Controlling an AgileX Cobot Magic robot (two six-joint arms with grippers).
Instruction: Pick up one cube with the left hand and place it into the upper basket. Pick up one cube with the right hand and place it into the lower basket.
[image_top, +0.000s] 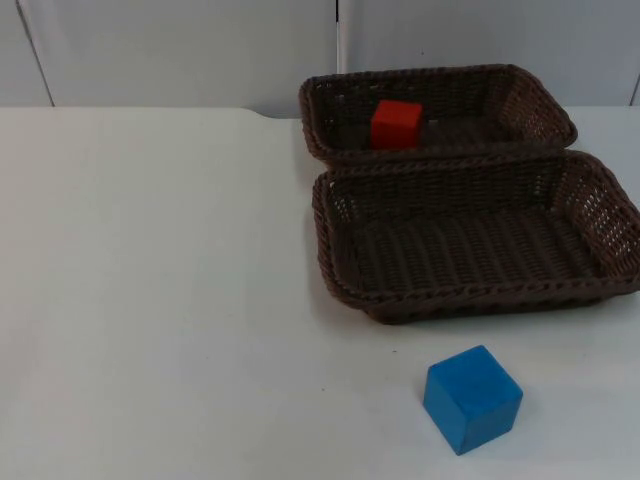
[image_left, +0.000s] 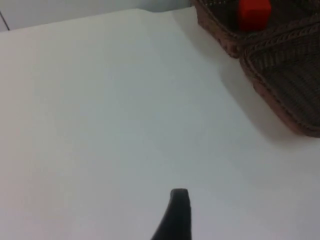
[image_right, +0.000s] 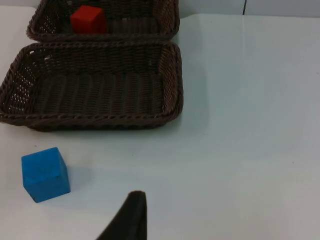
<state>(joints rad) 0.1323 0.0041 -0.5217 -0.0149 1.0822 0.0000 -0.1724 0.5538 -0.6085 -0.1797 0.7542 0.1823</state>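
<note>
On the white bench (image_top: 150, 280), the left stretch lies bare beneath the left hand (image_left: 176, 220), of which one black fingertip (image_left: 179, 200) rises over the surface in the left wrist view; whether that hand is spread or pressed together cannot be told. Toward the right stand two rectangular baskets of dark brown woven wicker, set one behind the other with their long rims touching. The upper basket (image_top: 520, 95), nearest the grey partition wall (image_top: 180, 50), holds a small red cube (image_top: 397, 125) resting on its floor near the left end. The lower basket (image_top: 330, 250), the larger-looking of the pair, has nothing inside it. In front of the lower basket, apart from its front rim, a blue cube (image_top: 472, 398) sits on the bench, turned slightly askew. The right hand (image_right: 131, 220) waits above the bench near the blue cube, not touching it; one black fingertip (image_right: 135, 200) shows in the right wrist view, and its state likewise cannot be told.
</note>
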